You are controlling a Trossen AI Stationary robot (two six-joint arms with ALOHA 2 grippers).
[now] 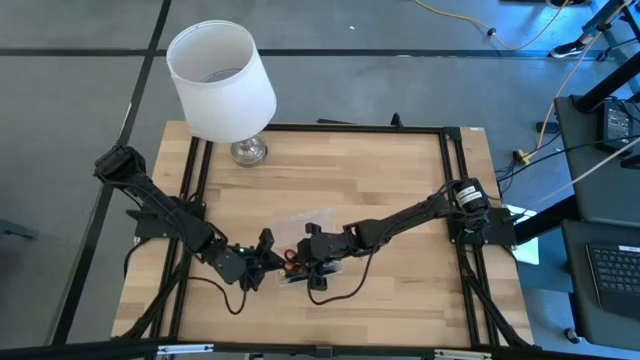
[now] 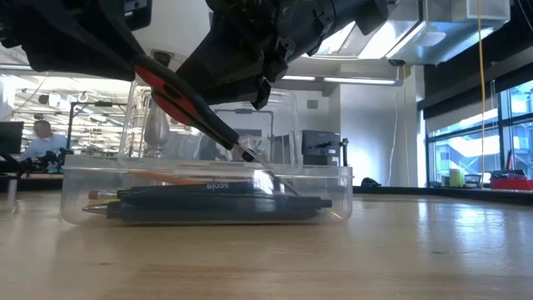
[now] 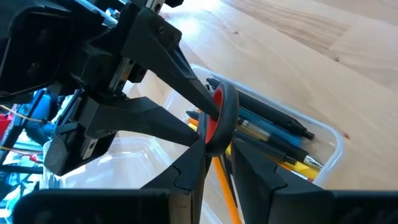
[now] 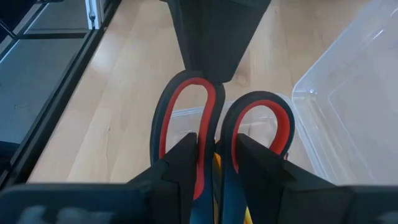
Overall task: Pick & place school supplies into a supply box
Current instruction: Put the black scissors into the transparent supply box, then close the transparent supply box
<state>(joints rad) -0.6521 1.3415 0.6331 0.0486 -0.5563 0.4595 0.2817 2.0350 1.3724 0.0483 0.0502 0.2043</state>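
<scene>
The red-handled scissors (image 1: 290,262) hang tilted over the clear supply box (image 2: 333,187) near the table's front edge. Their handle loops (image 2: 162,87) are high and their tip (image 2: 246,154) points down into the box. Several dark pens and yellow and orange pencils (image 3: 283,134) lie flat inside the box. My left gripper (image 1: 265,262) comes from the left and my right gripper (image 1: 305,262) from the right. Both are shut on the scissors. My left gripper pinches the free end of a handle loop (image 3: 222,115) across its flat faces, one finger over it and one under. Its fingers slant down from the table's left. The scissors are clear of the table. My right gripper pinches the scissors where the two loops meet (image 4: 208,140), one finger (image 4: 180,165) on each side. The fingers slant down from the table's right, along the scissors, and the loops stick out past the fingertips. The blades show below the gripper.
A lamp with a white shade (image 1: 220,80) stands at the table's far left. A clear plastic lid or wall (image 4: 348,93) rises behind the box. Bare wood (image 1: 400,180) lies across the table's far and right parts. A black frame (image 1: 455,180) runs along the edges.
</scene>
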